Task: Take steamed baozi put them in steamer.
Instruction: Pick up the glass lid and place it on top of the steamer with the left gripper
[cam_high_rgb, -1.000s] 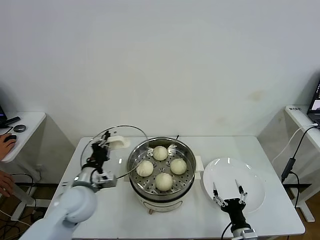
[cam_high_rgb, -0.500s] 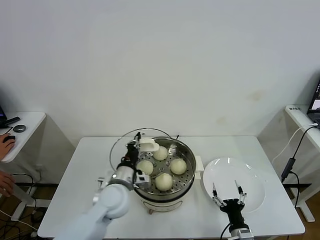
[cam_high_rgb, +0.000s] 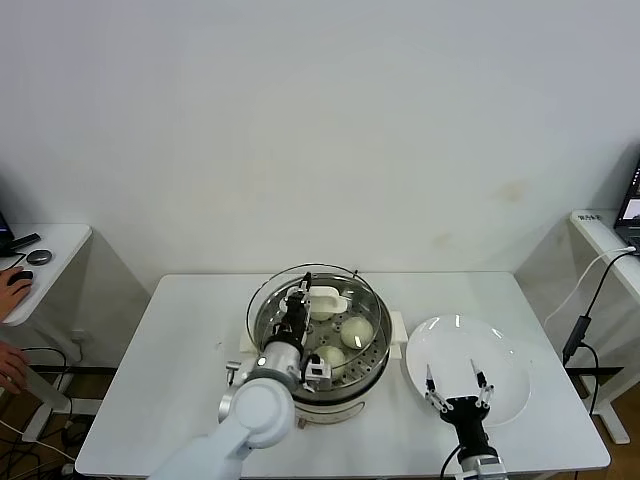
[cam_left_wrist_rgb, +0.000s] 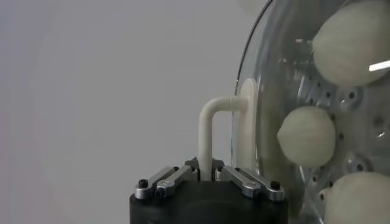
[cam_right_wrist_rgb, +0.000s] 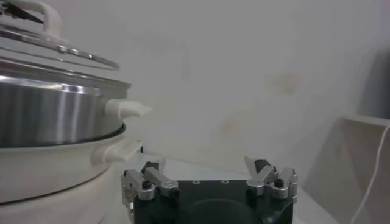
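Now the left gripper is closed on the white handle of the glass lid, held over the steamer on the bench; the steamed baozi lie inside on the perforated tray. The right gripper waits wide over the white plate

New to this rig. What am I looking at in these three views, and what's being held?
A two-armed robot at a white table. The head view looks down from above; each wrist view looks along one arm.

The left gripper, jaws shut, holds the round glass lid by its white handle over the shiny steel steamer, where cream-white round baozi sit on the perforated tray.

The right gripper, jaws open and holding nothing, waits over the flat white plate.
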